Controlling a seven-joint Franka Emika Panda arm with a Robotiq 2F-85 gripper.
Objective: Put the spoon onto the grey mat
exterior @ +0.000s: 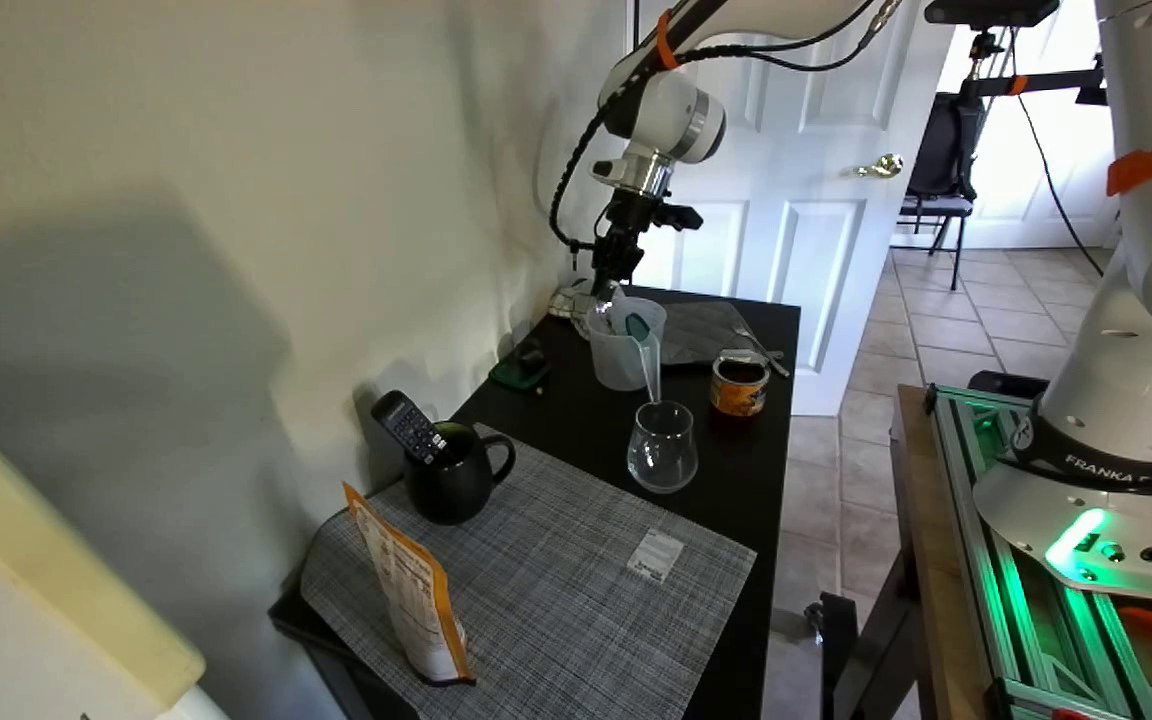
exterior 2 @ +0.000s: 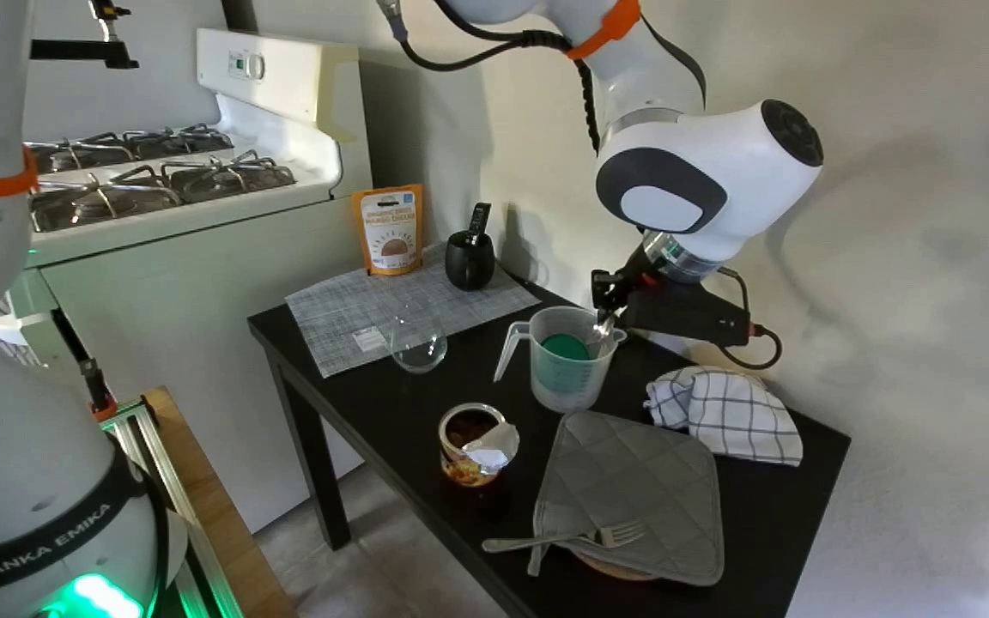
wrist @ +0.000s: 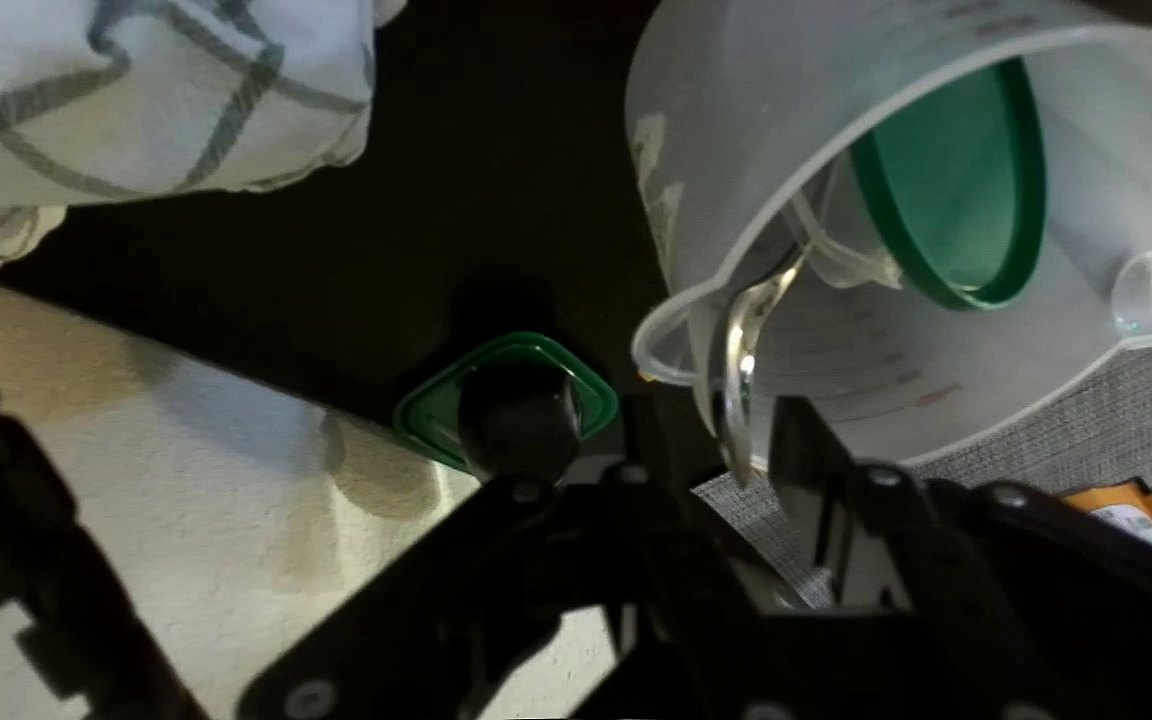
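"What do we have on the black table point(exterior 2: 400, 412)?"

"The grey mat point(exterior: 556, 590), and apart from it the jug point(exterior 2: 563, 396)."

"And our gripper point(wrist: 718, 420)?"

"Fingertips somewhat parted, holding nothing; we see the spoon point(wrist: 738, 350) between them, leaning out of the jug."

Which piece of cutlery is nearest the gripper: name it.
The spoon, leaning in the translucent jug with its upper end close by the gripper; the fork lies farther off, across the grey quilted pot holder.
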